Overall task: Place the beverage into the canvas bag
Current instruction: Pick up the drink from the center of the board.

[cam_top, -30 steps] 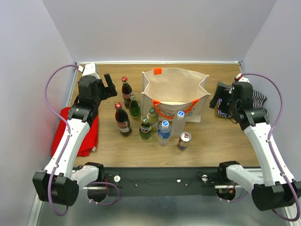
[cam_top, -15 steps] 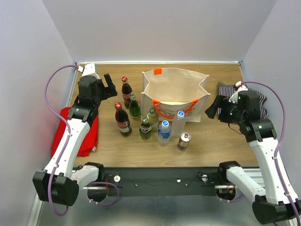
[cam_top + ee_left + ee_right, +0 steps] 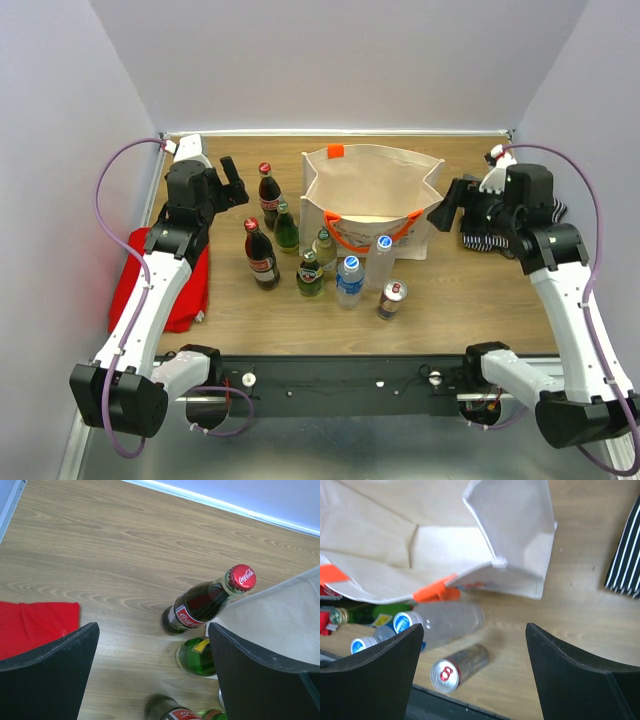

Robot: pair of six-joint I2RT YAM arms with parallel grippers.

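The cream canvas bag (image 3: pixel 372 195) stands open at mid-table, with orange handles and an orange tab on its far rim. In front of it and to its left stand several beverages: two cola bottles (image 3: pixel 268 195), green bottles (image 3: pixel 287 228), two clear water bottles (image 3: pixel 349 280) and a silver can (image 3: pixel 391 299). My left gripper (image 3: pixel 232 180) hovers open left of the far cola bottle (image 3: pixel 207 602), holding nothing. My right gripper (image 3: pixel 452 208) hangs open beside the bag's right wall (image 3: pixel 515 535). In its view the can (image 3: pixel 460 667) and a water bottle (image 3: pixel 445 622) lie below it.
A red cloth (image 3: pixel 130 285) lies at the left edge under my left arm. A striped cloth (image 3: pixel 545 215) lies at the right, behind my right wrist. White walls close in the table on three sides. Bare wood shows right of the can (image 3: pixel 470 300).
My right gripper dipped toward the front, then swung back up and a little left toward the bag's right side. The left arm and the beverages have not moved.
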